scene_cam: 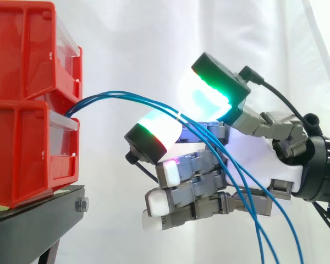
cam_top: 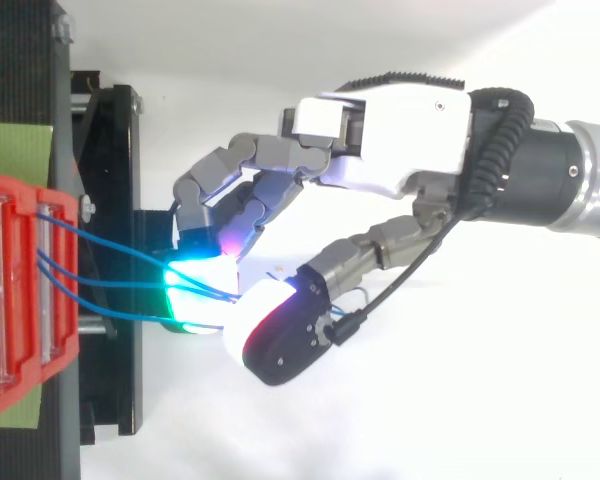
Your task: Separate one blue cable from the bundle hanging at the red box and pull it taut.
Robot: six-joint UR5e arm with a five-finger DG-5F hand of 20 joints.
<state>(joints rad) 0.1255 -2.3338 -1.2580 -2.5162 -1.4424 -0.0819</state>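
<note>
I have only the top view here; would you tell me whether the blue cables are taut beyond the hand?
Observer: No. In the side view the blue cables arc out from the bins, then hang slack across the hand and run out of the lower edge.
Operator: Thank you. Where do they leave the bins?
Observer: Two bins are stacked, and the cables come out at the front, where the upper red bin meets the lower red bin.
Operator: And how high does the hand sit?
Observer: Its palm is about level with the lower red bin, below the point where the cables come out.
</note>
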